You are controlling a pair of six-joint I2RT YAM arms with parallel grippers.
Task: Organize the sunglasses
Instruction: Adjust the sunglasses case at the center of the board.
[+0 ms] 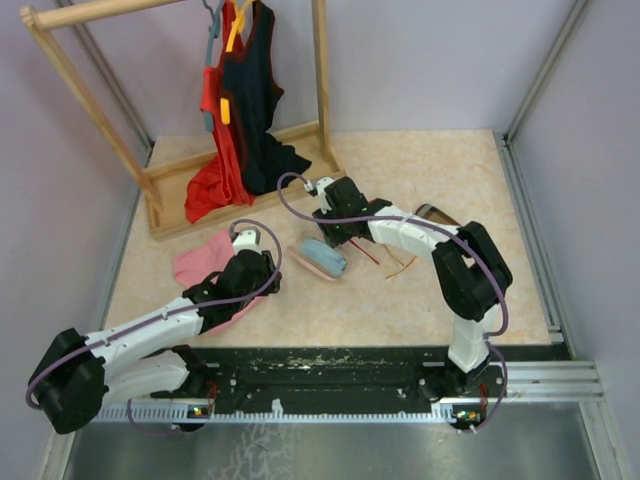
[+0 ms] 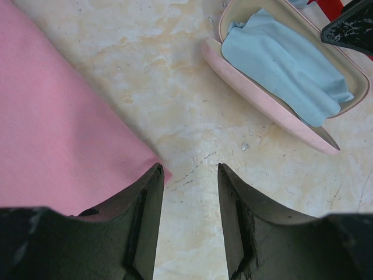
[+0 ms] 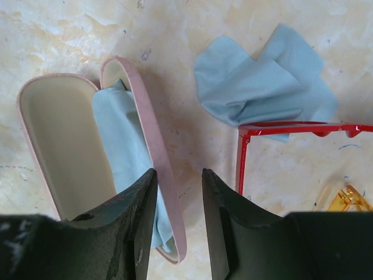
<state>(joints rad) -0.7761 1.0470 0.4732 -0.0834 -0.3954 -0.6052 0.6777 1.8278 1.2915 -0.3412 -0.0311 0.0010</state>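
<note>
Though apart, red sunglasses (image 3: 291,127) beside fingers (image 3: 218,224)

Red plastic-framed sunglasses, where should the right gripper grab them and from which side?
On the red plastic-framed sunglasses, probably the straight temple arm, from above with jaws astride it: it lies on bare table beside the open right gripper, while the front bar overlaps the crumpled light blue cloth.
</note>
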